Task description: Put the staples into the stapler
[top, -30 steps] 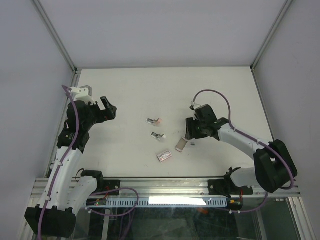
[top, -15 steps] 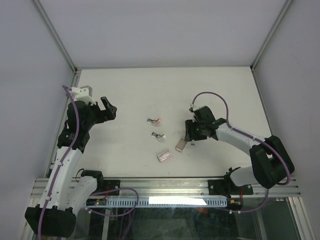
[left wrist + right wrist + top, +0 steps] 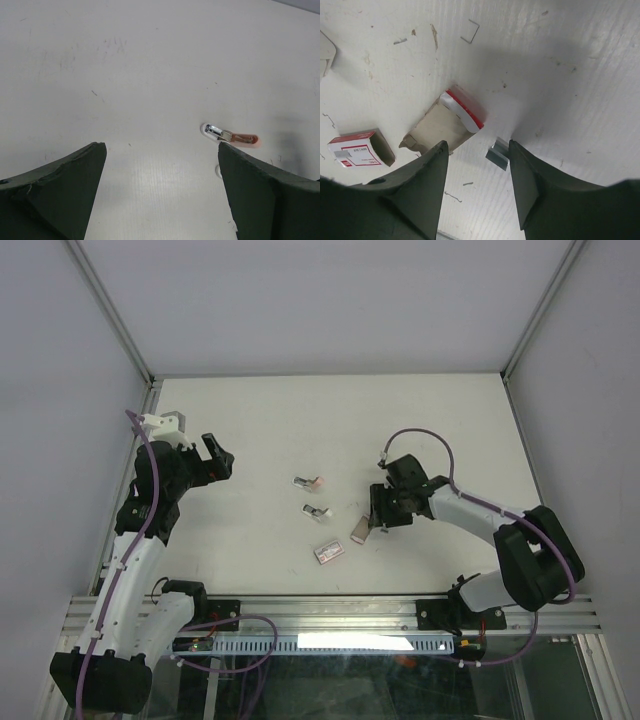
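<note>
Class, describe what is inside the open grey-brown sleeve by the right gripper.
The sleeve shows bare cardboard inside, nothing more. Its red-and-white flap hides that end's interior. The staples lie outside it, between the fingers of the right gripper.

Left side: the white table top point(image 3: 150, 60) is bare from the left gripper point(image 3: 161, 146), jaws spread wide, to the pale pink-and-white mini stapler point(image 3: 231, 136); nothing obstructs that path.

Right side: the right gripper point(image 3: 477, 143) stands with parted jaws astride the short grey metallic strip of staples point(image 3: 497, 152), which lies close against one finger. The grey-brown cardboard sleeve with a red-and-white end point(image 3: 445, 125) lies just beside the other finger, narrowing clearance there. The flat red-and-white box point(image 3: 357, 150) lies further out. Loose bent wire staples point(image 3: 470, 31) dot the surface beyond.
</note>
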You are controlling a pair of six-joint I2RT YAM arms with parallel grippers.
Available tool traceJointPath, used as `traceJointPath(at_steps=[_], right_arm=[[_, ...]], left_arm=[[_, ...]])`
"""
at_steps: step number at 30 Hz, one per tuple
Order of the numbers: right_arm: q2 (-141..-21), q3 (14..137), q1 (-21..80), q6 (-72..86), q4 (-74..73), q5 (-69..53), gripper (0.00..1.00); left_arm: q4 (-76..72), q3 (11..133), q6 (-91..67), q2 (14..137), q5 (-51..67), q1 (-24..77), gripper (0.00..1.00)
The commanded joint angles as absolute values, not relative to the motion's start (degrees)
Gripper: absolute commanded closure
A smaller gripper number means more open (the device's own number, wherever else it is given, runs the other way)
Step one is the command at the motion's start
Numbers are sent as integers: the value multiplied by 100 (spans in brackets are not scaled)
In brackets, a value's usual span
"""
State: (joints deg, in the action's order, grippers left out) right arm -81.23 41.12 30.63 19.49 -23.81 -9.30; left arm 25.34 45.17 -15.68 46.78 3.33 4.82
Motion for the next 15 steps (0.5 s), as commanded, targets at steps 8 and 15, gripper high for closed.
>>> traceJointPath(at_steps=[8,15], right_arm=[[-7801,4172,3593,2399,-3123,-685,46],[-7999,4380,3778,2491,-3205,123,49]], left_arm=[[2374,4570,-1461,4694,446,477,1],[2377,4563,-1474,4708,450,474,1]])
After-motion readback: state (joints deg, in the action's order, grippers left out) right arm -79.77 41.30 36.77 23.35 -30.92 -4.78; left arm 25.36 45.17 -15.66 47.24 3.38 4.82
